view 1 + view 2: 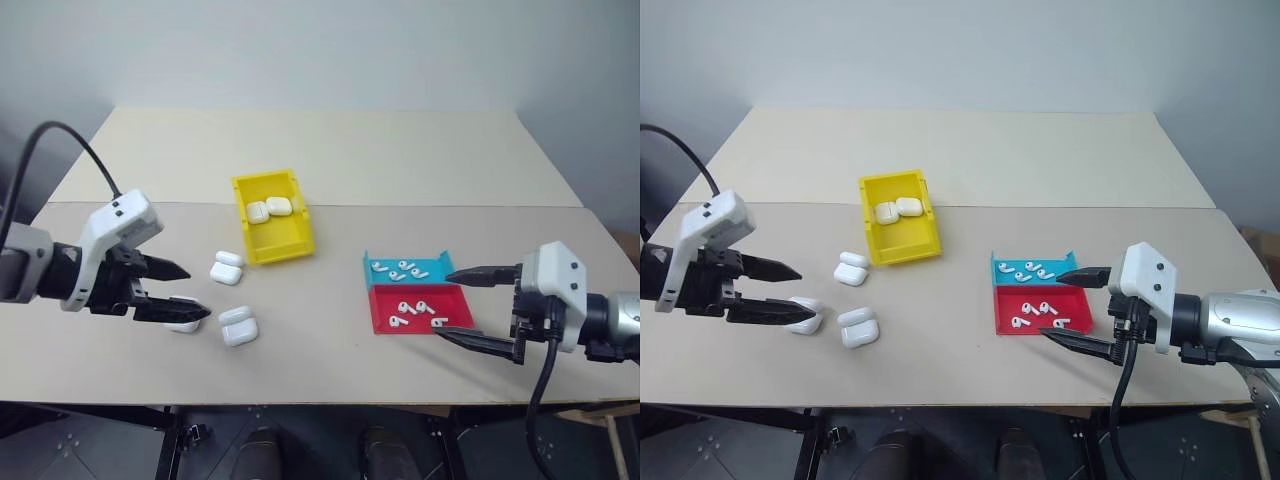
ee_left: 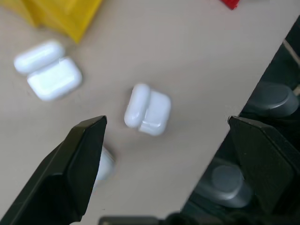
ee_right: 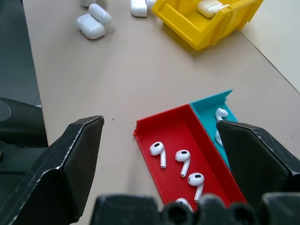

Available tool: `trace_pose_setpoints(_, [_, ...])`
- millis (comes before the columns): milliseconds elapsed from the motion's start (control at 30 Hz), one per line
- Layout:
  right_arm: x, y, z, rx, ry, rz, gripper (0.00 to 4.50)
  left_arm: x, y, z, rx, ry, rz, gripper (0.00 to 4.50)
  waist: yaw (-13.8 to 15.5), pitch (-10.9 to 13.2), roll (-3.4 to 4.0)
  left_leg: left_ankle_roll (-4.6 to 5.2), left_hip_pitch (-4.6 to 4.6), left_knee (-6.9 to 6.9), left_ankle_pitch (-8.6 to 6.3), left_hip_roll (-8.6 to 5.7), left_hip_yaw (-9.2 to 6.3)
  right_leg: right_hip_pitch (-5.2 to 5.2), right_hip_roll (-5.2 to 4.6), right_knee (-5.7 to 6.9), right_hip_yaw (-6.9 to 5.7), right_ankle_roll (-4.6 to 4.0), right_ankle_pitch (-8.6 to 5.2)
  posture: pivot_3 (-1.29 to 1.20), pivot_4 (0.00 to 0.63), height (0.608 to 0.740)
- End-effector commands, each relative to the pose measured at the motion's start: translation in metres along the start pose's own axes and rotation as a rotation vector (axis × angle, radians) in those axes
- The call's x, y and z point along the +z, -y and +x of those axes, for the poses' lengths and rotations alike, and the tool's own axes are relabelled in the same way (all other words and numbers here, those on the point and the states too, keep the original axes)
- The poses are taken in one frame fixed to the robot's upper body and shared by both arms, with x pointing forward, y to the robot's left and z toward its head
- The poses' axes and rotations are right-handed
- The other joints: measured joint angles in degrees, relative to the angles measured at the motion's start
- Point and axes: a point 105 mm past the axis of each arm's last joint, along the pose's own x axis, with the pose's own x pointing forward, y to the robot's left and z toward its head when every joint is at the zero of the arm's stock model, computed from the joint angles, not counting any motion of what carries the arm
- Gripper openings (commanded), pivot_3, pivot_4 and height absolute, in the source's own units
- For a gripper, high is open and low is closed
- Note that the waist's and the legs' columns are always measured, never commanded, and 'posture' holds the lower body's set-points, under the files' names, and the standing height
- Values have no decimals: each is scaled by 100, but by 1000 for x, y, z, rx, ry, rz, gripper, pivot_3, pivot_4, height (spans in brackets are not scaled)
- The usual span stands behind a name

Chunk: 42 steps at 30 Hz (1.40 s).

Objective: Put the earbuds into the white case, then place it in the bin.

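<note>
Head view: left gripper (image 1: 185,290) spread wide, empty, partly hiding one white case (image 1: 183,325). Left wrist: case (image 2: 147,109) lid ajar. Right gripper (image 1: 462,305) wide, empty, beside red tray (image 3: 159,129) of earbuds (image 3: 158,150). Bin (image 1: 290,238) holding two cases.

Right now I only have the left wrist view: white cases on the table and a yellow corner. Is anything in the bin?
Observer: Yes, two white cases lie inside the yellow bin.
Operator: Where are the earbuds?
Observer: The earbuds lie loose in the red tray and the blue tray, on the robot's right side.
Operator: And the right claw?
Observer: The right claw is open and empty, by those trays.
</note>
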Motion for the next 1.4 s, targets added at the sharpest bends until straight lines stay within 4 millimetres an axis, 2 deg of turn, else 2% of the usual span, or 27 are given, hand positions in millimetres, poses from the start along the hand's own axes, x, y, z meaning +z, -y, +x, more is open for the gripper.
trace_pose_setpoints(33, [8, -1, 0, 7, 15, -23, 4474, -3, -3, -6, 75, -64, -101, 4500, 5, 1, -3, 0, -1, 2, 0, 0, -1, 0, 0, 1, 0, 0, 0, 0, 150, 740])
trace_pose_setpoints(200, [6, 0, 2, 29, 9, -15, 4474, -14, -21, -9, 266, -204, -138, 4500, 4, 6, -11, 0, 1, 2, 0, 0, -4, 1, 0, 2, 0, 0, 0, 0, 150, 740])
trace_pose_setpoints(333, [7, 2, 1, 60, -3, -12, 4474, -29, -25, -13, 326, -285, -232, 4500, 13, 8, -14, 1, -4, 2, -1, -1, -2, -1, -2, -3, 5, 0, 0, 0, 150, 740])
trace_pose_setpoints(433, [9, 5, 0, 77, -2, -11, 4474, -31, -30, -12, 376, -290, -292, 4500, 30, 9, -15, 1, 1, 3, 0, 0, -3, -1, -2, 3, 4, 0, 0, 0, 150, 740])
trace_pose_setpoints(467, [9, 6, 0, 84, -1, -10, 4474, -33, -28, -9, 367, -278, -329, 4500, 30, 9, -16, 1, 2, 5, 0, 0, -5, 1, -2, 7, 3, 0, 0, 0, 150, 740])
trace_pose_setpoints(600, [11, 9, 2, 105, 3, -17, 4474, -43, -41, 4, 438, -288, -422, 4500, 34, 9, -16, 0, 2, 6, 0, -1, -3, 2, -7, 5, 4, 0, 1, 0, 150, 740])
trace_pose_setpoints(900, [14, 12, 0, 119, -5, -27, 4474, -30, -63, 47, 494, -250, -462, 4500, 91, 9, -17, -6, 0, 11, 4, -7, -6, 7, -7, 1, -1, -1, 2, 0, 150, 740])
trace_pose_setpoints(1233, [14, 9, -4, 99, -10, -27, 4474, -26, -66, 71, 481, -287, -485, 4500, 61, 9, -18, -11, 1, 12, 7, -8, -8, 8, -7, 3, -2, -1, 2, 0, 150, 740])
trace_pose_setpoints(1400, [15, 7, -5, 88, -12, -23, 4474, -28, -66, 76, 490, -301, -483, 4500, 52, 9, -18, -12, 1, 12, 7, -8, -9, 9, -8, 3, -2, -1, 2, 0, 150, 740])
